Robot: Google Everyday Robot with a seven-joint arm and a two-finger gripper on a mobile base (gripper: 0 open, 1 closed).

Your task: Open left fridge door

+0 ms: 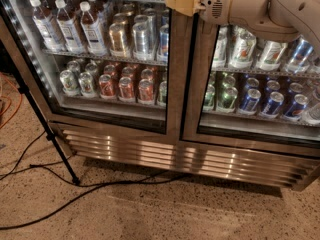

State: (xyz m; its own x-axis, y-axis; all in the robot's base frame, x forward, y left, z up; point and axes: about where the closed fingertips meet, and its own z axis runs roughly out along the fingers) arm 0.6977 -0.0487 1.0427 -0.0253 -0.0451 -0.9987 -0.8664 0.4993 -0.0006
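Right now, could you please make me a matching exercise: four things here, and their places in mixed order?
1. gripper
2. bottles
3. blue cans
4. cable

A. on the floor
B. top of the view, at the seam between the left fridge door and the right door
C. upper shelf, behind the left fridge door
D. lower shelf, behind the right door

Pairs: 1-B, 2-C, 3-D, 4-A.
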